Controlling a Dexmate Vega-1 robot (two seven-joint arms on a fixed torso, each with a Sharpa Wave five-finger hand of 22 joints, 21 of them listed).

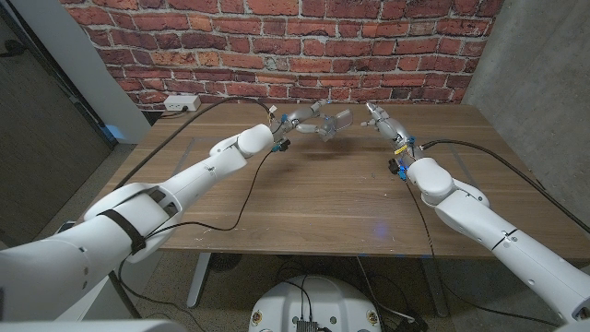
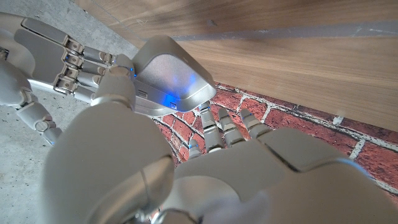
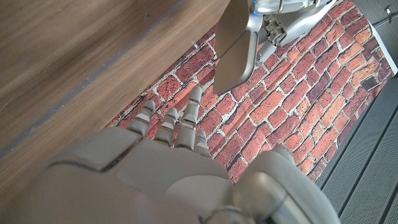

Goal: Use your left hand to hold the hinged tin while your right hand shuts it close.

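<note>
Wooden table (image 1: 323, 198) before brick wall (image 1: 277, 46)

No text, label, brand, number or sign can be read in any of the views. The rounded silver metal hinged tin (image 2: 166, 79) is seen with a plain brushed surface, on which only blue glints of light are reflected. The white socket strip (image 1: 181, 104) against the red brick wall (image 1: 277, 46) is shown too small for any marking to be made out.
</note>
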